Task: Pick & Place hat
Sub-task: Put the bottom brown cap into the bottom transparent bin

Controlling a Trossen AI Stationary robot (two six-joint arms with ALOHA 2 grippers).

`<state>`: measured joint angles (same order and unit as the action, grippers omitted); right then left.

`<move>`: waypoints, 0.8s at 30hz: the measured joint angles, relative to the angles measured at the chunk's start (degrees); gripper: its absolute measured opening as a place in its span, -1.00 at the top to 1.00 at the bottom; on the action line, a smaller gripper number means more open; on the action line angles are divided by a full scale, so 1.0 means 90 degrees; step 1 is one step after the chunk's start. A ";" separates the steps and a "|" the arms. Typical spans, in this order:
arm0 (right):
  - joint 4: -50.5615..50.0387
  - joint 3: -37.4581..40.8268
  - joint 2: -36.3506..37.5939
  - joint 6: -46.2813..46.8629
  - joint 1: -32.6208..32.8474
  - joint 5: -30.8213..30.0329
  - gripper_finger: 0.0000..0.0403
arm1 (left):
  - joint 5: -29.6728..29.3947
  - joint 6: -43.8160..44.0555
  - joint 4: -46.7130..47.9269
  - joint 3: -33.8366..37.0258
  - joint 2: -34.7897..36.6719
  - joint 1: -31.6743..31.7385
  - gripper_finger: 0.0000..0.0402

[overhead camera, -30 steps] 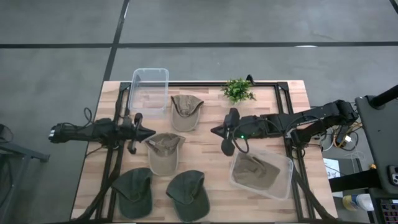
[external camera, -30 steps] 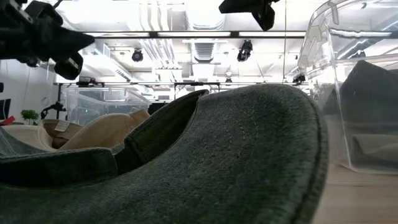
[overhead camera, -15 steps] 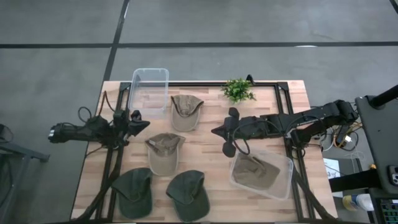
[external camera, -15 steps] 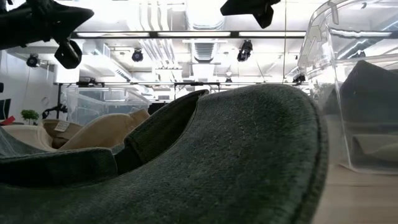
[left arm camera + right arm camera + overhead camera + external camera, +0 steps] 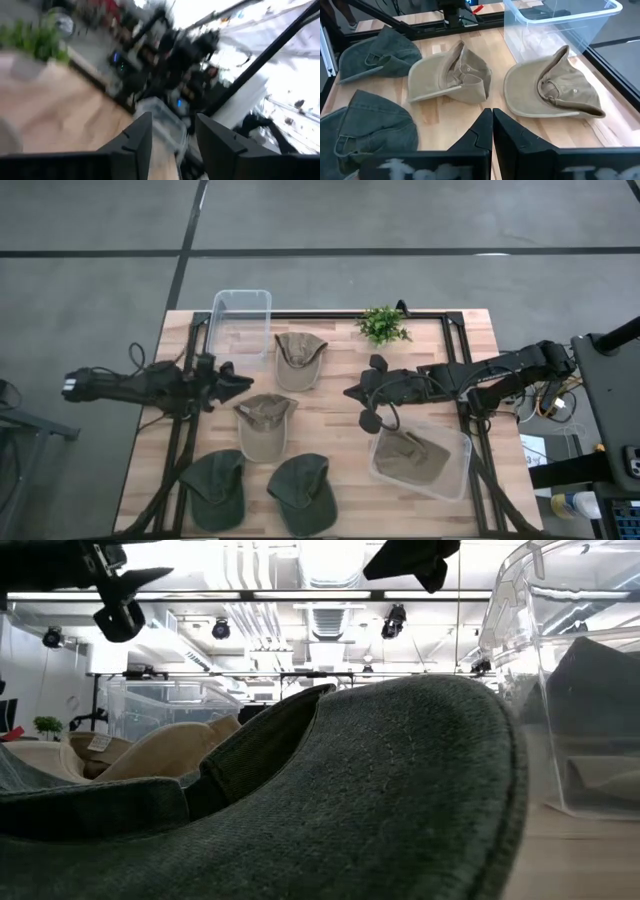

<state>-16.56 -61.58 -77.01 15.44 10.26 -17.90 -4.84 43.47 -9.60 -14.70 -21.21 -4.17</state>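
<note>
- Four hats lie out on the table [image 5: 330, 430]: two tan ones and two dark green ones. A fifth tan hat [image 5: 410, 457] sits inside the clear bin [image 5: 452, 470] on the right side.
- The empty clear bin [image 5: 240, 325] stands at the far left part of the table.
- The nearer tan hat [image 5: 264, 423] lies in the middle, just beside the left gripper [image 5: 243, 383]. The other tan hat [image 5: 297, 358] lies next to the empty bin.
- The two green hats [image 5: 215, 488] and [image 5: 302, 491] lie at the near edge.
- The left gripper hangs above the table by the near tan hat. Its fingers stand apart with nothing between them.
- The right gripper [image 5: 352, 393] hangs over the middle of the table, near the full bin. Its fingers are pressed tight together and hold nothing.
- I think a new pick is starting. The left gripper looks ready to go for a tan hat.
- Next it needs to drop down over the hat's cloth, pinch it, and lift it to the empty bin.
- A second ago the left fingers were shut tight; now they are spread.
- The left arm has also risen a bit.
- The right arm has hardly moved, and no hat has moved.
</note>
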 joint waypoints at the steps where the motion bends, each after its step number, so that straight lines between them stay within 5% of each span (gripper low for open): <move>1: -0.0001 0.0000 0.0000 0.0001 0.0000 0.0011 0.96 | 0.0080 0.0151 0.0141 -0.0067 -0.0141 -0.0002 0.28; 17: -0.0355 0.0000 0.0002 -0.0002 0.0000 0.0043 0.96 | 0.0829 0.2456 0.2772 -0.1275 -0.1670 -0.0450 0.28; 24: -0.0491 0.0012 0.0002 -0.0005 0.0000 0.0042 0.96 | 0.0897 0.3053 0.5659 -0.2405 -0.1951 -0.0505 0.28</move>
<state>-20.97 -61.47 -76.99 15.39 10.26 -17.52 3.23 70.95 41.34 -36.34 -38.78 -8.71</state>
